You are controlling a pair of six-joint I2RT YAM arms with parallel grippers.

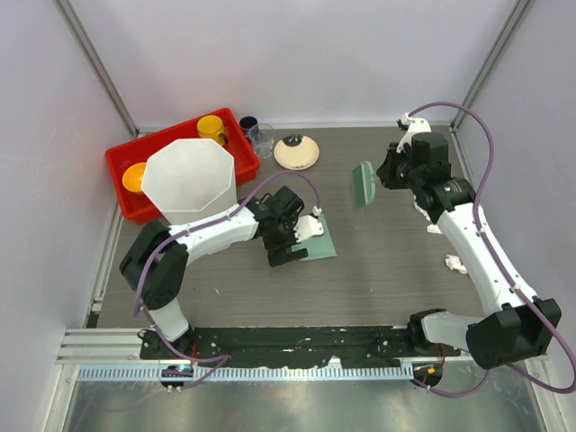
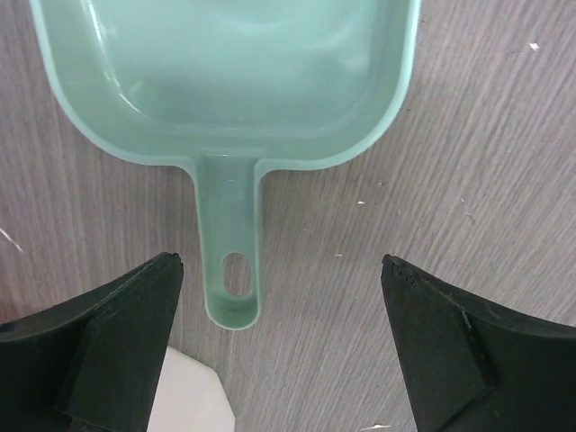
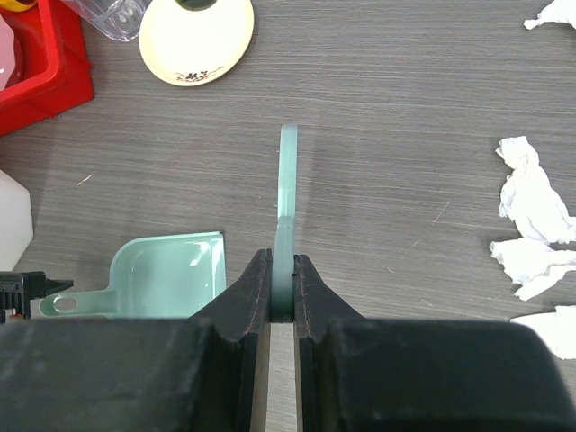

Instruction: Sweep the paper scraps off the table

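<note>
on the right side of the worktop (image 1: 387, 261) lie the paper scraps (image 3: 535, 193), unswept; right claw (image 3: 283, 270) pinches a green sweeper (image 3: 288, 180) on edge to push them, left claw (image 2: 279, 263) spread astride the dustpan (image 2: 225, 81) handle, ready to grab.

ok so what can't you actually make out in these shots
paper scraps: cut by the right edge, right wrist view; partly under the right arm, top view; no count
green tool in the right end effector: edge-on, right wrist view; shape unclear
dustpan: far end cut by the top edge, left wrist view
red tray: contents partly hidden by the white bin, top view
</note>
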